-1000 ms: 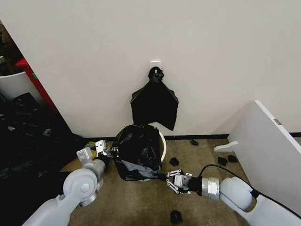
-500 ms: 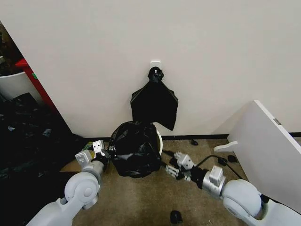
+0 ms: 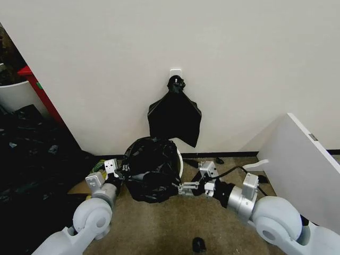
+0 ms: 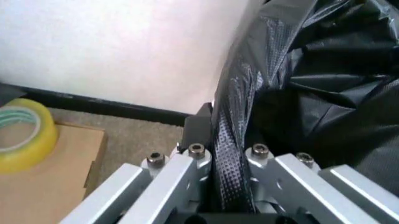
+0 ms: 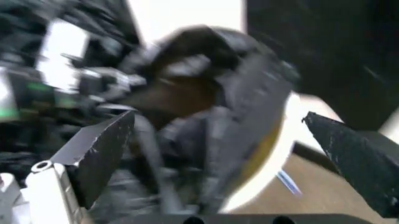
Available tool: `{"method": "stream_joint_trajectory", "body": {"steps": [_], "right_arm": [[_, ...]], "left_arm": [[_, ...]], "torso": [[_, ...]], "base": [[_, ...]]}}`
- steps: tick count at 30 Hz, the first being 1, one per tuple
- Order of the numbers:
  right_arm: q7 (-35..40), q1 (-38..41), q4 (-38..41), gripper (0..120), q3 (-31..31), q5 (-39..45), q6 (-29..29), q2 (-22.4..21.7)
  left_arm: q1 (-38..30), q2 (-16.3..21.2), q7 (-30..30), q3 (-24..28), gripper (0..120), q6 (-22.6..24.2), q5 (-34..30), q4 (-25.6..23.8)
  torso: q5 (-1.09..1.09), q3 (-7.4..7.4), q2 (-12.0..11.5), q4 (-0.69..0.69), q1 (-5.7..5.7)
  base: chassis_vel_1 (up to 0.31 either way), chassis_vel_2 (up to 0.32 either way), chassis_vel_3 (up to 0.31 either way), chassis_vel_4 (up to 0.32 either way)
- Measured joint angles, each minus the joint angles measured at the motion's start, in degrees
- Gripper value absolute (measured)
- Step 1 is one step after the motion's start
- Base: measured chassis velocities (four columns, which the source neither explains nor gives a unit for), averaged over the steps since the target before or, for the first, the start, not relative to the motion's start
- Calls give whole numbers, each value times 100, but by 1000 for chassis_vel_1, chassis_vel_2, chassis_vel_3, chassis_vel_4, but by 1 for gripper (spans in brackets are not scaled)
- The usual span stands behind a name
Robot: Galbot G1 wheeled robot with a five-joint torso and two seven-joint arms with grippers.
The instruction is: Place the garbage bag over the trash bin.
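The garbage bag [image 3: 152, 169] is lying draped in a crumpled black mound over the trash bin [image 3: 180, 158], hiding nearly all of it and leaving a sliver of white rim showing on the side toward the robot's right. The bin is standing on the brown floor against the white wall, directly below the bunch of black bags [image 3: 174, 116] hanging from a white wall hook [image 3: 176, 71].

The left gripper [image 3: 123, 173] is sitting at the bin's left side with its fingers [image 4: 198, 122] clamped on a fold of the bag. The right gripper [image 3: 183, 188] is reaching toward the bin's right side, its black fingers [image 5: 103, 149] spread wide apart and holding nothing, tips close to the bag.

Left of the bin, a roll of yellow tape [image 4: 22, 134] is resting on flat cardboard [image 4: 50, 186].
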Motion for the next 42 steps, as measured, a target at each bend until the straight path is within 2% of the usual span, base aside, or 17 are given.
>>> {"method": "stream_joint_trajectory", "body": {"steps": [4,7,8,11,12,15,23,25,26,28,30,32,36,37,38,40,42], "right_arm": [[301,48,-161,98,-36,103,-190,146],[426,67,-258,86,-52,277,-265,238],[426,67,-258,86,-52,277,-265,238],[419,67,-312,71,-117,321,-290,320],[419,67,-312,71,-117,321,-290,320],[397,66,-348,60,-136,326,-335,352],[267,50,-572,57,-165,142,-327,373],[268,60,-588,46,-165,185,-303,370],[268,60,-588,46,-165,185,-303,370],[282,81,-598,35,-156,251,-300,363],[283,82,-601,34,-156,250,-297,360],[260,73,-601,22,-156,103,-243,330],[200,42,-589,11,-151,-94,-178,284],[189,38,-589,18,-151,-110,-172,283],[189,38,-589,18,-151,-110,-172,283],[191,38,-590,26,-153,-115,-161,287],[202,32,-587,24,-152,-124,-149,287]], "left_arm": [[-2,-3,29,47,3,-2,53,-14],[-17,0,43,62,3,-2,79,-14],[-17,0,43,62,3,-2,79,-14],[-27,3,50,71,3,-3,83,-14],[-27,3,50,71,3,-3,83,-14],[-35,7,56,77,3,-3,84,-14],[-45,13,78,89,3,12,81,-33],[-57,19,77,88,3,15,75,-33],[-57,19,77,88,3,15,75,-33],[-72,21,77,95,3,15,70,-32],[-74,22,77,97,3,15,69,-32],[-75,30,82,97,3,15,67,-31],[-74,33,90,93,3,13,64,-26],[-74,33,93,93,3,13,62,-25],[-74,33,93,93,3,13,62,-25],[-75,30,96,98,3,13,61,-24],[-75,24,97,99,3,12,61,-23]], "torso": [[1,0,0,-1,0],[0,0,0,0,0],[0,0,0,0,0],[0,0,0,0,0],[0,0,0,0,0],[0,0,0,0,0],[0,0,0,0,0],[1,0,0,0,0],[1,0,0,0,0],[0,0,0,0,0],[0,0,0,0,0],[1,0,0,0,0],[1,0,0,0,0],[1,0,0,0,0],[1,0,0,0,0],[0,0,0,0,0],[1,0,0,0,0]], "base": [[0,0,0,0],[0,0,0,0],[0,0,0,0],[0,0,0,0],[0,0,0,0],[0,0,0,0],[0,0,0,0],[0,0,0,0],[0,0,0,0],[0,0,0,0],[0,0,0,0],[0,0,0,0],[0,0,0,0],[0,0,0,0],[0,0,0,0],[0,0,0,0],[0,0,0,0]]}}
